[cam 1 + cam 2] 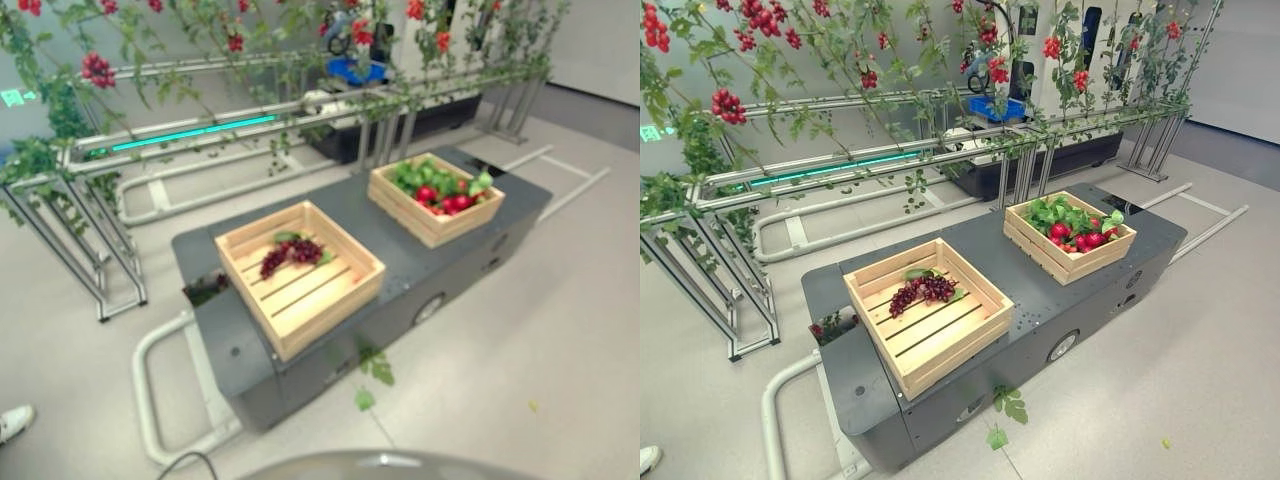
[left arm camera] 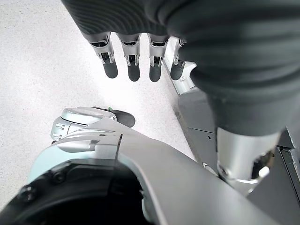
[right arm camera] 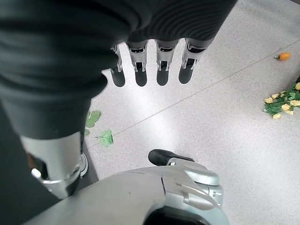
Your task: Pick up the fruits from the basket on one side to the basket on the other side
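The left hand hangs over pale speckled floor, its silver dark-tipped fingers straight and side by side, holding nothing; just beyond it lies the edge of the dark grey desk. The right hand hangs the same way, fingers straight in a row and empty. On the floor past this hand lie two loose green leaves, and well off to its side a small orange fruit and a sprig of yellow flowers with green leaves.

Ahead of both hands and well apart from them stands the long dark grey desk, a low boxy platform. On its nearer end, toward the left hand's side, sits a pale wooden slatted crate holding a bunch of dark purple grapes with a green leaf, lying at the crate's far side. On the farther end, toward the right hand's side, sits a second pale wooden crate filled with red round fruits among green leafy pieces. The two crates are apart, with bare desk top between them. The same two green leaves lie on the floor by the desk's near side.

Beyond the desk runs a frame of silver metal rails hung with green vines and clusters of red berries.
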Robot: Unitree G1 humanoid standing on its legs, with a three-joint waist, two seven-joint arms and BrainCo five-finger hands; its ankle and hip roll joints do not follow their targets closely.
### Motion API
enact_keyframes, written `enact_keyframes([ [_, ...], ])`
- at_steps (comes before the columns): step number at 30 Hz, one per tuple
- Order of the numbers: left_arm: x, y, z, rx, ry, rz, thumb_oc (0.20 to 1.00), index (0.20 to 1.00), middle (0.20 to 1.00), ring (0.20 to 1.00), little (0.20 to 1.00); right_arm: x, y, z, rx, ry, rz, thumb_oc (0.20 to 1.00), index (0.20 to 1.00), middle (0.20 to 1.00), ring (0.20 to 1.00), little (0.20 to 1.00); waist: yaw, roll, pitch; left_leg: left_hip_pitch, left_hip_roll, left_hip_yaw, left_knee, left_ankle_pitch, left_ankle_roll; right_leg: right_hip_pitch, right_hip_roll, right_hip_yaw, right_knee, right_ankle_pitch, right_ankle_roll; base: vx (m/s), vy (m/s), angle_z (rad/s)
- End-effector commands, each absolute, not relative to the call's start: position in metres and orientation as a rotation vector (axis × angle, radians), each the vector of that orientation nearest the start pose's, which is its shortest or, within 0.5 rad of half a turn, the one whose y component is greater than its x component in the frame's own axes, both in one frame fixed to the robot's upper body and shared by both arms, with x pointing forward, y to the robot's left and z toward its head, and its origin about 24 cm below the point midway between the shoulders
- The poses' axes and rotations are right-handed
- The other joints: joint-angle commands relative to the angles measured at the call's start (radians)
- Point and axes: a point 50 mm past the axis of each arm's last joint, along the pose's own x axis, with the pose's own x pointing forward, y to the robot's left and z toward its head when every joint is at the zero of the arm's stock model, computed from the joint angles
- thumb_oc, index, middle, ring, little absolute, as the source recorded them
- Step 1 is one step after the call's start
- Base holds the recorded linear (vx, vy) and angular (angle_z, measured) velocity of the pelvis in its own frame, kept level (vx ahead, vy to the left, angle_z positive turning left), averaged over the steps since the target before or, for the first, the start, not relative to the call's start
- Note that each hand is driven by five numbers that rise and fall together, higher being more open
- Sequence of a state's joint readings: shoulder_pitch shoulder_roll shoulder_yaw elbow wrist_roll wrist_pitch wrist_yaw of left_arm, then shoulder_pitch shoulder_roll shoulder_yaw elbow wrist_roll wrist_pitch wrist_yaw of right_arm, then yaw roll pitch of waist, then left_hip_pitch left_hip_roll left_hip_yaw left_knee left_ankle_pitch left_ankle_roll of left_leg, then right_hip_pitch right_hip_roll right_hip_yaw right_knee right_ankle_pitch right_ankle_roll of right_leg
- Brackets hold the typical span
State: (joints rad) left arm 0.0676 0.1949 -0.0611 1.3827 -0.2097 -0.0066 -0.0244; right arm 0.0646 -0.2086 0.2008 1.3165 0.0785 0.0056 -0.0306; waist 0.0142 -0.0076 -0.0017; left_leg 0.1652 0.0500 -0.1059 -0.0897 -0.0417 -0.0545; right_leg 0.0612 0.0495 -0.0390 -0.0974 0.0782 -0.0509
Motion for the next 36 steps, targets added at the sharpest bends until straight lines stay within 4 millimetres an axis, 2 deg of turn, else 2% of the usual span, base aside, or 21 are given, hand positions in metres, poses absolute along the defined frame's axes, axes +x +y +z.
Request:
enact_keyframes([
  [1, 0.037, 0.214, -0.176, 0.005, 1.423, 0.187, 1.000, 1.000, 1.000, 1.000, 1.000, 0.053, -0.225, -0.172, -0.275, 1.378, -0.042, 1.000, 1.000, 1.000, 1.000, 1.000, -0.001, -0.037, 0.021, 0.002, -0.053, -0.034, 0.002, -0.027, 0.032, 0.058, -0.030, 0.001, 0.011, -0.091, 0.099, 0.00, 0.000, 0.00],
  [9, 0.033, 0.212, -0.176, -0.010, 1.436, 0.185, 1.000, 1.000, 1.000, 1.000, 1.000, 0.053, -0.225, -0.172, -0.270, 1.378, -0.042, 1.000, 1.000, 1.000, 1.000, 1.000, 0.000, -0.039, 0.024, 0.001, -0.053, -0.036, 0.002, -0.028, 0.032, 0.055, -0.030, 0.002, 0.012, -0.091, 0.100, 0.00, 0.000, 0.00],
  [19, 0.034, 0.213, -0.176, 0.067, 1.448, 0.127, 1.000, 1.000, 1.000, 1.000, 1.000, 0.053, -0.224, -0.172, -0.276, 1.379, -0.030, 1.000, 1.000, 1.000, 1.000, 1.000, -0.003, -0.037, 0.024, 0.003, -0.051, -0.033, 0.002, -0.030, 0.032, 0.056, -0.029, 0.001, 0.013, -0.093, 0.100, 0.00, 0.000, 0.00],
  [26, 0.039, 0.213, -0.176, 0.100, 1.432, 0.103, 1.000, 1.000, 1.000, 1.000, 1.000, 0.057, -0.225, -0.171, -0.280, 1.371, -0.030, 1.000, 1.000, 1.000, 1.000, 1.000, -0.005, -0.033, 0.029, 0.002, -0.051, -0.033, 0.004, -0.031, 0.032, 0.053, -0.028, 0.002, 0.018, -0.096, 0.099, 0.00, 0.000, 0.00],
  [31, 0.053, 0.219, -0.173, 0.210, 1.391, 0.061, 1.000, 1.000, 1.000, 1.000, 1.000, 0.063, -0.226, -0.170, -0.295, 1.348, -0.030, 1.000, 1.000, 1.000, 1.000, 1.000, -0.013, -0.030, 0.046, -0.006, -0.047, -0.031, 0.008, -0.027, 0.027, 0.041, -0.022, 0.004, 0.028, -0.098, 0.095, 0.00, 0.000, 0.00],
  [36, 0.060, 0.226, -0.171, 0.235, 1.367, 0.095, 1.000, 1.000, 1.000, 1.000, 1.000, 0.067, -0.231, -0.168, -0.309, 1.331, -0.047, 1.000, 1.000, 1.000, 1.000, 1.000, -0.017, -0.028, 0.071, -0.022, -0.040, -0.031, 0.027, -0.024, 0.017, 0.027, -0.017, -0.001, 0.037, -0.099, 0.090, -0.03, -0.048, 0.01],
])
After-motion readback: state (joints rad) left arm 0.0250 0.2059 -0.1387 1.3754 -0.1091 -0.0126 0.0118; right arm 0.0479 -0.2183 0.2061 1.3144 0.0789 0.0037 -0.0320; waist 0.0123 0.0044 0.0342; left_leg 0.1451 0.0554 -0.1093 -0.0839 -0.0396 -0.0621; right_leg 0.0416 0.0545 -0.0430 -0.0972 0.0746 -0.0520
